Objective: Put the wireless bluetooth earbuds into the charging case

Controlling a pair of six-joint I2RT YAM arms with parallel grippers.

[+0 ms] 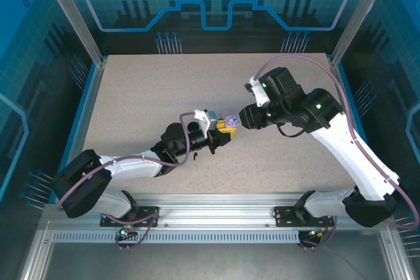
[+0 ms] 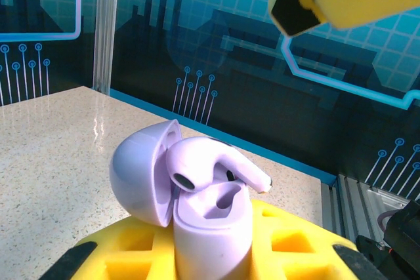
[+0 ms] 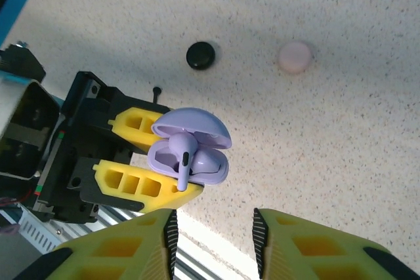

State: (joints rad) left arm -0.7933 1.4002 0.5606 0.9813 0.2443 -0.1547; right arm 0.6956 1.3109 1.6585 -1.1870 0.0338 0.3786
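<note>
Right gripper (image 3: 213, 240): parted, empty.
Left gripper (image 1: 227, 128): clamps open lilac case (image 3: 197, 136), one earbud seated, another askew on top.
Behind, on table (image 3: 328, 136): black case (image 3: 201, 55), pink case (image 3: 294, 57).

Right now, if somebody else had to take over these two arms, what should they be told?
Left hand: shut on the open lilac case.
Right hand: open, empty, just short of that case.
Done: one lilac earbud sits in its well. The other lies loose across the top, stem jutting out; its well is empty.
Black case and pink case lie on the table.
Left: put the loose earbud in the empty well, likely the other cases after.
</note>
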